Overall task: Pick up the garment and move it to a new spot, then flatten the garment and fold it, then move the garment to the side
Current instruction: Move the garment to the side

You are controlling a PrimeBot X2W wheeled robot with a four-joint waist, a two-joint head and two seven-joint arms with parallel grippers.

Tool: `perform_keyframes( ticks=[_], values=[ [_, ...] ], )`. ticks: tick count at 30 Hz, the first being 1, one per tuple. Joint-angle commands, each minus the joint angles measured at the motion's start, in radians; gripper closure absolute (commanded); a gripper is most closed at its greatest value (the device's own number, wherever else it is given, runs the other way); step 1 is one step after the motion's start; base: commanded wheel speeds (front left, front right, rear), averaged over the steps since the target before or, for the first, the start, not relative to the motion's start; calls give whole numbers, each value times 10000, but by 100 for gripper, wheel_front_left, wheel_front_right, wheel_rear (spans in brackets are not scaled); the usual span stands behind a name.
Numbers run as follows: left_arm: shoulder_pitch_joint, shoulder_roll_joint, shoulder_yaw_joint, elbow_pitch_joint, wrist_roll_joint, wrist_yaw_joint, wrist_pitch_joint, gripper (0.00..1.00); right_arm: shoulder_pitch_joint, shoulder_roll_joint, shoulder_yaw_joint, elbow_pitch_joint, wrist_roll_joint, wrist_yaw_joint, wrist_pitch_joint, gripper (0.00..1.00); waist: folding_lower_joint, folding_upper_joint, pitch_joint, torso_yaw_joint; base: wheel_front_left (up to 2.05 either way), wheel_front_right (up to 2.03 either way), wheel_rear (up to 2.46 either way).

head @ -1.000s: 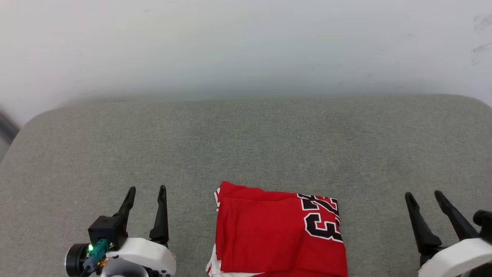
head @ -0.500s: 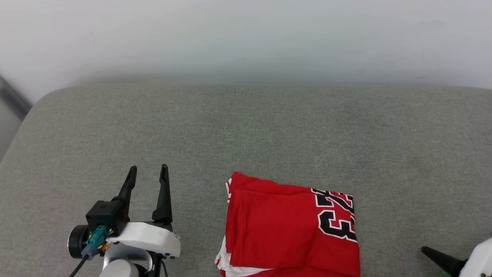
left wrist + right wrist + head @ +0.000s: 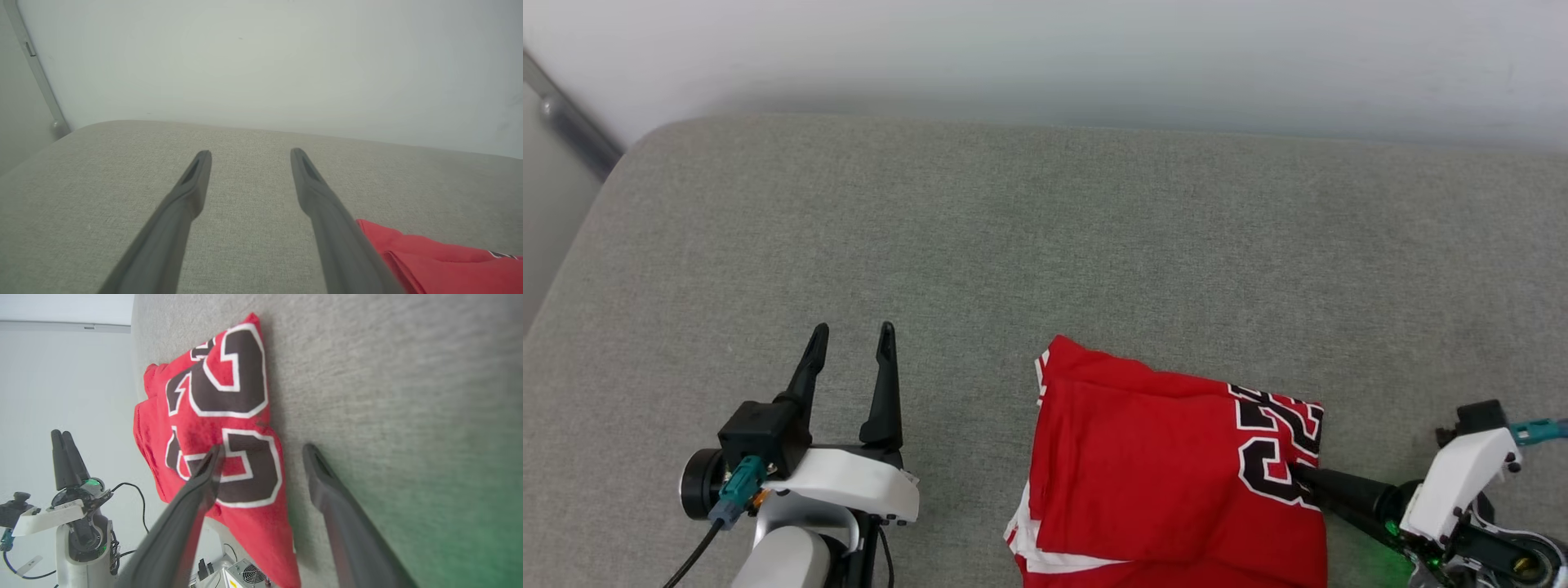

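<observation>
Right gripper spread open at numbered edge of folded jersey, grasping nothing; soft, light, floppy layers, so I'd pinch whole edge stack.

In the head view the shirt is cut off at the bottom, and part of its number is lost in a fold. In the left wrist view most of it is cut off or hidden behind a finger of the left gripper. In the right wrist view the cushion is blurred.
</observation>
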State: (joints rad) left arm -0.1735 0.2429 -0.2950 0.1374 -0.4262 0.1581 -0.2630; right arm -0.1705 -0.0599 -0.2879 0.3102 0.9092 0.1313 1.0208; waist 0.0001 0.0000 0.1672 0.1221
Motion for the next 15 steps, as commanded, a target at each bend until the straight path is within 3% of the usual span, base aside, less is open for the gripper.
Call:
perform_keyframes(
  ticks=[1,4,5,6,7,8,15],
  values=[
    [-128,-46,6,57,84,-73,-23,0,-125,149,281,442,369,-10,2,0,-1,0,81,100,0,0,0],
    [-181,-118,41,123,149,-143,-23,0,-324,156,657,959,870,-13,-170,0,-1,0,106,159,0,0,0],
    [-170,-138,56,149,186,-160,-23,0,-369,161,800,1115,932,-13,-245,11,-1,0,94,166,0,0,0],
    [-149,-163,66,173,204,-160,-23,0,-401,163,913,1231,993,-13,-317,57,-1,0,75,170,0,0,0],
    [-136,-183,77,200,204,-170,-23,0,-431,165,1034,1307,999,-13,-378,89,-1,0,59,172,0,0,0],
    [-126,-194,86,217,225,-195,-23,0,-482,163,1129,1322,950,-13,-452,100,-1,0,32,166,0,0,0],
    [74,-222,117,373,352,-298,-21,0,-742,-452,1957,773,270,-7,-1236,100,-1,0,-441,-136,0,0,0]
  ],
)
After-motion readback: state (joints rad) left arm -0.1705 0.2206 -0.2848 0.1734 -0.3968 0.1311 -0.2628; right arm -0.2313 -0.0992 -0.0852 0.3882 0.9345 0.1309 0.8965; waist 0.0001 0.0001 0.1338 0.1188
